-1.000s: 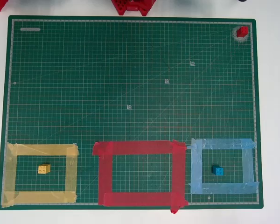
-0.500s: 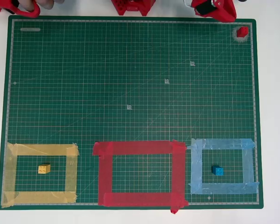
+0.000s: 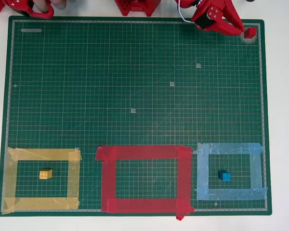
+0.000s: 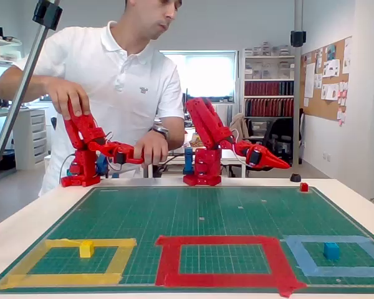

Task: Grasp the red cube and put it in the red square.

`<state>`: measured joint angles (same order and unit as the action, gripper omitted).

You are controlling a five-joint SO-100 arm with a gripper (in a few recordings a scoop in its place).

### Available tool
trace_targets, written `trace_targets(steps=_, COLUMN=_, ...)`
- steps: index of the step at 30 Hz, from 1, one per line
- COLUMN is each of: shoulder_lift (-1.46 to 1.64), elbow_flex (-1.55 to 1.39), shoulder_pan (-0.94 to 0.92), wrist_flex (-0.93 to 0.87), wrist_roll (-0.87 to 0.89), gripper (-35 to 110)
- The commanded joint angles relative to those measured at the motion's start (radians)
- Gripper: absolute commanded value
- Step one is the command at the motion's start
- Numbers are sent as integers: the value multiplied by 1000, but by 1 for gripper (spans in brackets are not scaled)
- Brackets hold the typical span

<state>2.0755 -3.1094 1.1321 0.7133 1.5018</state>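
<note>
Matt mat, tape and plastic

The green cutting mat looks matt and smooth; the red square is wrinkled tape; the gripper is glossy red plastic.
</note>
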Motion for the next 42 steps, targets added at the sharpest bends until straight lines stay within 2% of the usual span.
trace_targets(steps=1, shoulder_lift=-75, elbow_flex=37, shoulder_pan=97, wrist_flex=98, wrist_roll=140, gripper=-1)
trace_targets(steps=4, shoulder_lift=-172, elbow_flex=83, shoulder_pan=173, wrist_flex=141, wrist_roll=140, gripper=-1)
trace_targets(steps=12, shoulder_lift=-430, elbow_flex=98, shoulder_pan=276, wrist_flex=552, wrist_roll=140, gripper=-1)
trace_targets(steps=22, shoulder_lift=-560, elbow_flex=44, shoulder_pan=279, wrist_flex=750, wrist_roll=140, gripper=-1)
trace_targets(steps=29, shoulder_lift=-646, elbow_flex=64, shoulder_pan=221, wrist_flex=867, wrist_roll=133, gripper=-1)
trace_targets(steps=42, shoulder_lift=-908, elbow_flex=400, shoulder_pan=115, wrist_flex=861, wrist_roll=78, gripper=-1)
